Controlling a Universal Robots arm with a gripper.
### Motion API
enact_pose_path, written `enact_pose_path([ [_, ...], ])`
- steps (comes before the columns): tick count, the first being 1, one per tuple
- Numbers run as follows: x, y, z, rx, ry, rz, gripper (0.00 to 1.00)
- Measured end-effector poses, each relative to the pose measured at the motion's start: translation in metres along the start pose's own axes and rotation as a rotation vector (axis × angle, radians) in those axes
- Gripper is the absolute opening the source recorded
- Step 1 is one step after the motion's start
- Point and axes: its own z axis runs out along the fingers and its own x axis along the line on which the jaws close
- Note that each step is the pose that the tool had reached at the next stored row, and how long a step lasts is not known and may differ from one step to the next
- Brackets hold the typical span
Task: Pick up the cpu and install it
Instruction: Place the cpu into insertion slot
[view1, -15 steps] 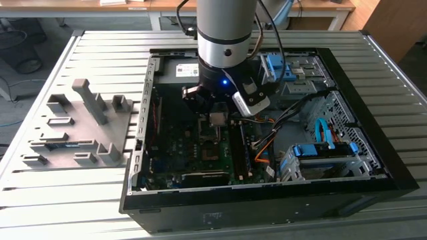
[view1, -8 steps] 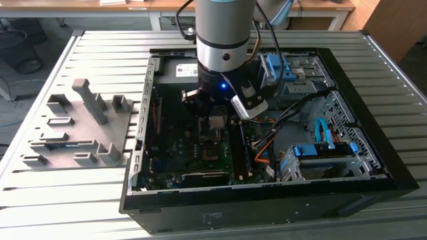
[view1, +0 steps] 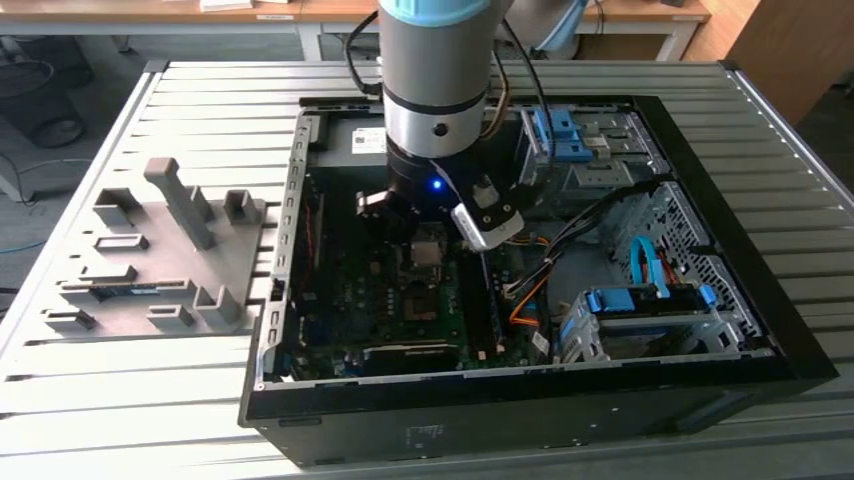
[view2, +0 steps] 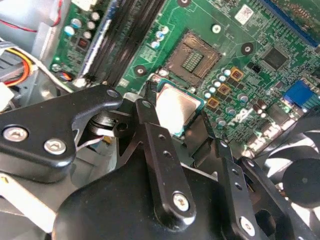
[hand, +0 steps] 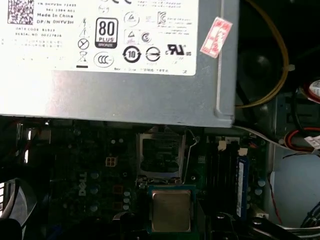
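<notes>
The cpu (view2: 176, 109), a small square chip with a silvery top and green rim, is clamped between my gripper's (view2: 178, 114) black fingers (view2: 148, 107). It hangs tilted just above the green motherboard, a short way from the open cpu socket (view2: 193, 56). In the first wrist view the cpu (hand: 171, 210) sits right beside the socket (hand: 160, 154). In the exterior view the gripper (view1: 427, 248) reaches down into the open computer case (view1: 721, 330), over the middle of the motherboard (view1: 400, 320).
A grey power-supply box (hand: 115, 55) with a white label lies beyond the socket. Memory slots (view2: 125, 35) and a black fan (view2: 300, 172) flank the board. Blue drive cages (view1: 641, 300) and cables fill the case's right side. A grey parts fixture (view1: 160, 260) stands outside, on the exterior view's left.
</notes>
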Motion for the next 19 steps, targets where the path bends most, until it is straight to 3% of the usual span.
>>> enact_pose_path([
  [5,0.0031,-0.0015,0.0073,0.0087,-0.0023,0.013,0.47],
  [11,0.0037,-0.0032,0.0161,0.0193,-0.0103,0.059,0.47],
  [19,0.0063,-0.0153,0.0299,0.0198,-0.0106,0.07,0.47],
])
